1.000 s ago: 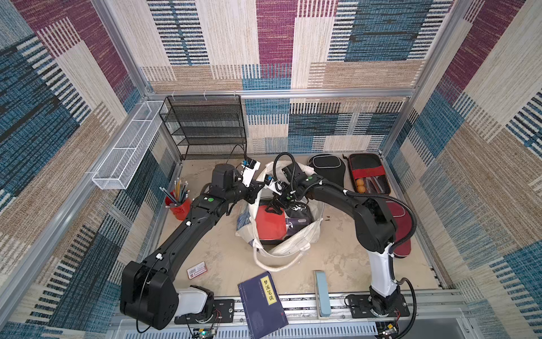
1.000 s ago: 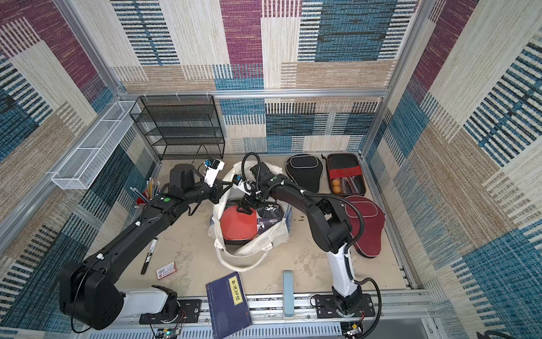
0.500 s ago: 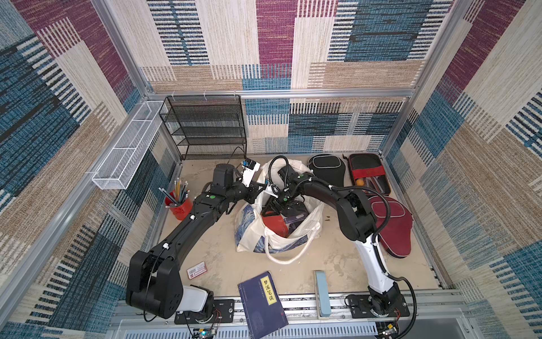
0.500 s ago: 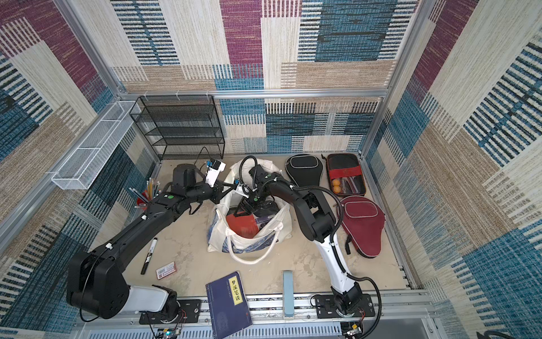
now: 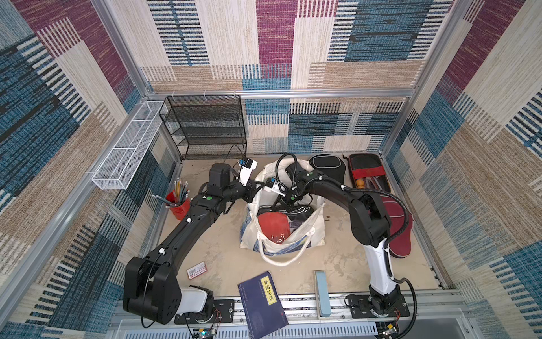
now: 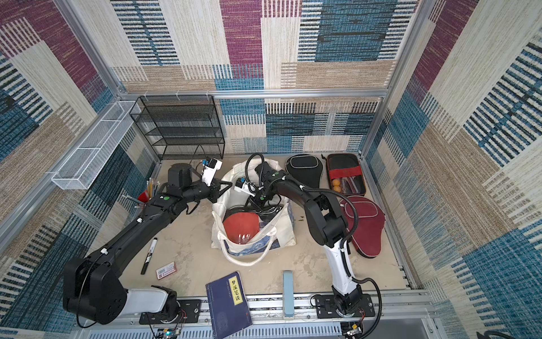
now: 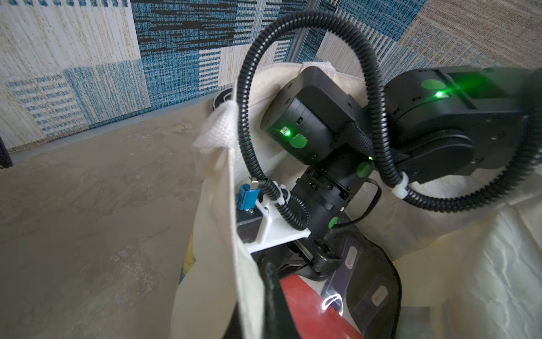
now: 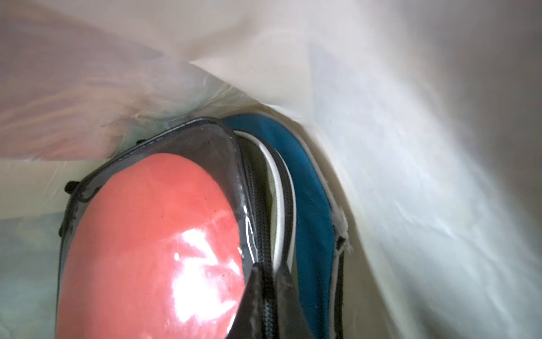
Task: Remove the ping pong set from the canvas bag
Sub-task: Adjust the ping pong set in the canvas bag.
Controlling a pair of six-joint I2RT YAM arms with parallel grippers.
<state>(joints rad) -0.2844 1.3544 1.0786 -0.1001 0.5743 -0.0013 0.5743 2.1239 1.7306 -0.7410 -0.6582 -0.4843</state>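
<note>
The canvas bag (image 5: 316, 222) sits centred on the worktop (image 5: 217, 243). Left jaws clench its rim at ten o'clock; right jaws (reaching in from two o'clock) clench the clear case (image 8: 152, 234) beside a blue case (image 8: 311, 205).

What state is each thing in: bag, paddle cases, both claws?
canvas bag, upright, mouth open.
clear case, inside bag, gripped at its edge.
blue case, inside bag.
black case, out, closed.
black-red case, out.
maroon case, out.
left gripper, shut on canvas bag rim.
right gripper, shut on clear case.
</note>
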